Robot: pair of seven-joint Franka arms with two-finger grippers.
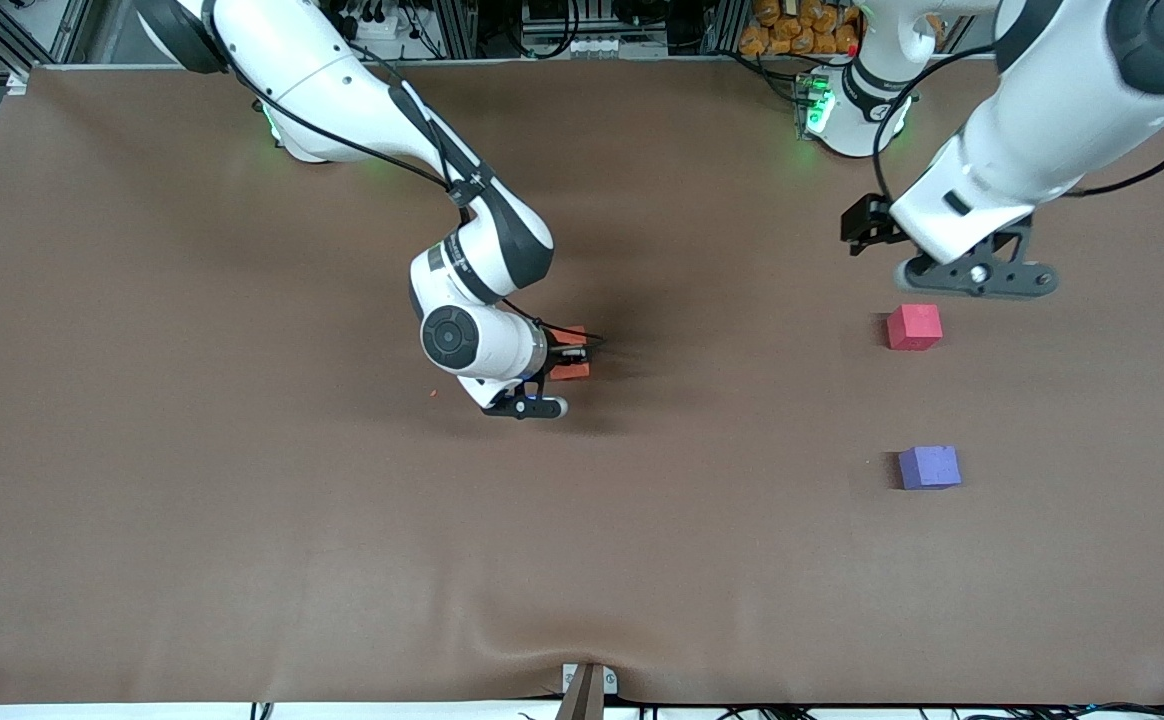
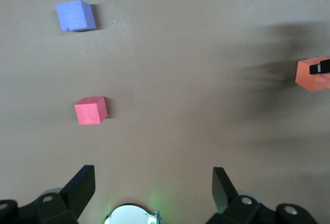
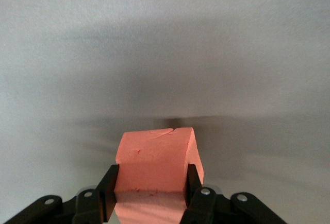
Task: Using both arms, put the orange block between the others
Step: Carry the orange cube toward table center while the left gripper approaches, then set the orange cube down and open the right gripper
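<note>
While the right tool (image 3: 149, 185) is gripping the orange block (image 3: 157, 159) mid-worktop, the left tool (image 2: 153, 185) is waiting wide over the red cube (image 1: 914, 327), placement between it and the purple cube (image 1: 929, 467) pending.

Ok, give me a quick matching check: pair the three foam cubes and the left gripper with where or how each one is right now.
Things:
1. small orange foam cube
2. pinkish-red foam cube
3. purple-blue foam cube
4. left gripper

States:
A. on the brown table, nearest the front camera of the three cubes
B. open, holding nothing, up over the table toward the left arm's end
C. clamped between the fingers of the right gripper near the table's middle
D. on the table, just nearer the front camera than the left gripper's spot

Pairs: 1-C, 2-D, 3-A, 4-B
</note>
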